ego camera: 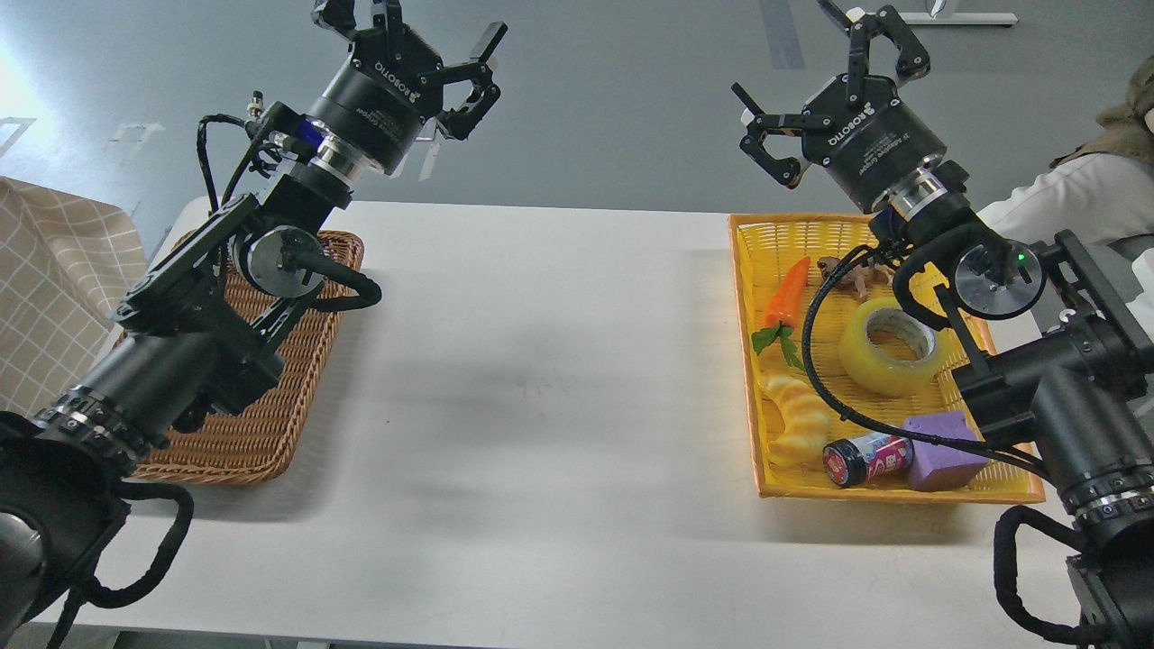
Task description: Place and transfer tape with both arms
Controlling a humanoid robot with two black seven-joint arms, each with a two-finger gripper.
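The tape (888, 346), a translucent yellow roll with a grey-white core, lies in the yellow basket (748, 270) at the right of the white table. My right gripper (825, 86) is open and empty, raised above the basket's far edge, well above the tape. My left gripper (410, 41) is open and empty, raised high above the far end of the brown wicker basket (261, 433) at the left. Part of the tape's right side is hidden behind my right arm and its cable.
The yellow basket also holds an orange carrot toy (786, 293), a yellow ridged toy (798, 415), a small bottle (865, 458), a purple block (942, 446) and a small brown figure (852, 273). A checked cloth (50, 288) lies at far left. A person (1082, 198) sits at far right.
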